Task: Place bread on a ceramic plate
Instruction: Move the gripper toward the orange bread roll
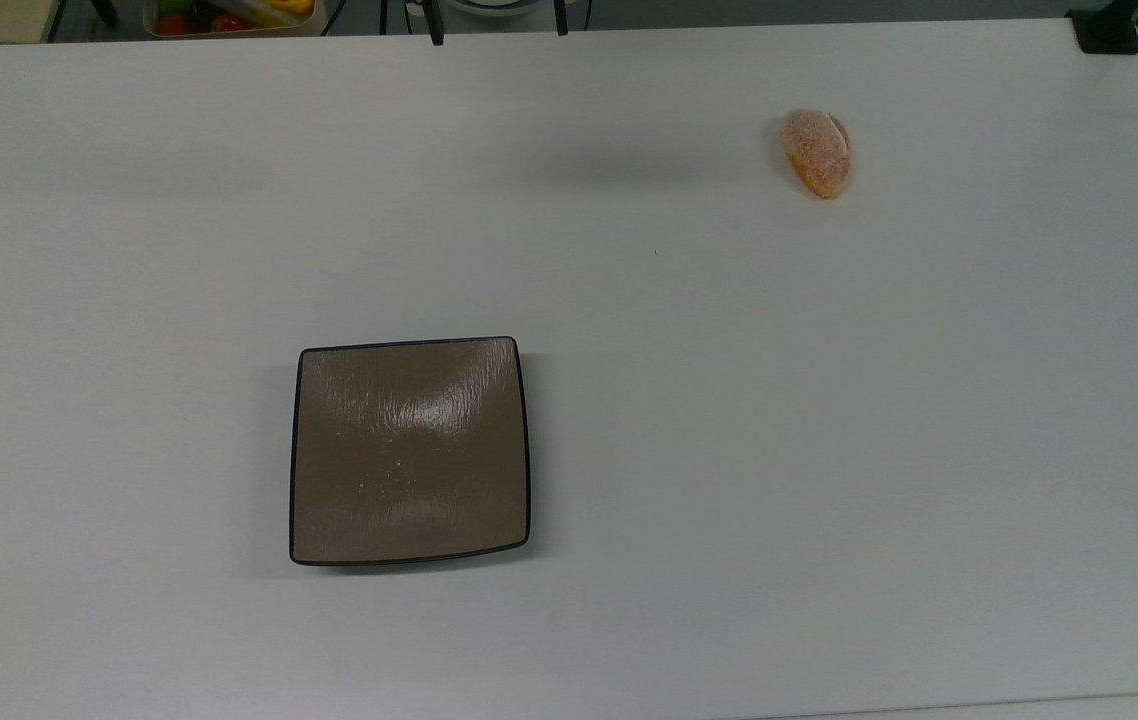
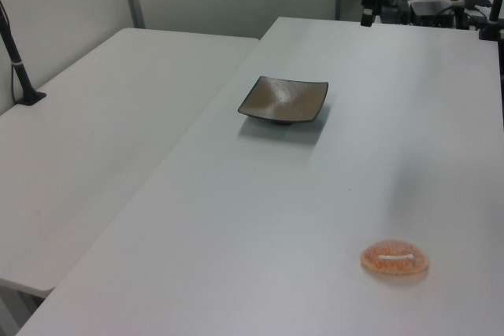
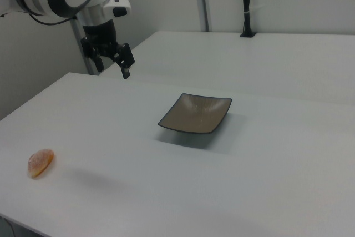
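The bread [image 1: 815, 152] is seen lying on the bare white counter [image 1: 829, 450], towards the top view's upper right, well apart from the ceramic plate [image 1: 409, 452], which is set lower and towards the top view's left. Nothing is carried by the plate; only a few pale specks and a glossy streaked sheen are shown on its brown surface inside the thin dark rim.

In the left view the bread [image 2: 394, 259] is found near the bottom right, its white slit line turned upward, while the plate [image 2: 283, 100] is placed farther back near the counter's edge.

In the right view the bread [image 3: 40, 162] is at the far left and the plate [image 3: 195, 113] near the middle. The tool [image 3: 123, 61] is held in the air at the upper left of the right view, above the counter and clear of both things (nothing is gripped by it). Its fingers are wide apart.

A second white counter [image 2: 102, 131] is seen alongside.
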You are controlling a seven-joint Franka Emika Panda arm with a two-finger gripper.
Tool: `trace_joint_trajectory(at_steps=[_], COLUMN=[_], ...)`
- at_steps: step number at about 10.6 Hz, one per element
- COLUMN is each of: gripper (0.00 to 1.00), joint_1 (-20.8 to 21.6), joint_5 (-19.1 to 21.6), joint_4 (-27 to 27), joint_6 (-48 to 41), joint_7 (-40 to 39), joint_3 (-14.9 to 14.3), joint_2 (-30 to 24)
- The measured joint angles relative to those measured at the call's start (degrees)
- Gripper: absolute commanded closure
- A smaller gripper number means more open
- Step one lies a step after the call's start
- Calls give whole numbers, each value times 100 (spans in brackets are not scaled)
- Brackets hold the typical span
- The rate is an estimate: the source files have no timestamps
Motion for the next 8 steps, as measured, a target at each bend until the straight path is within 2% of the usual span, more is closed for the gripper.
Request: trace_joint_trajectory(at_steps=[8], gripper=[0], joint_1=[91], joint_5=[-2], joint_4=[-8], joint_6=[-135], joint_7=[0], joint_3=[6], joint_2=[50])
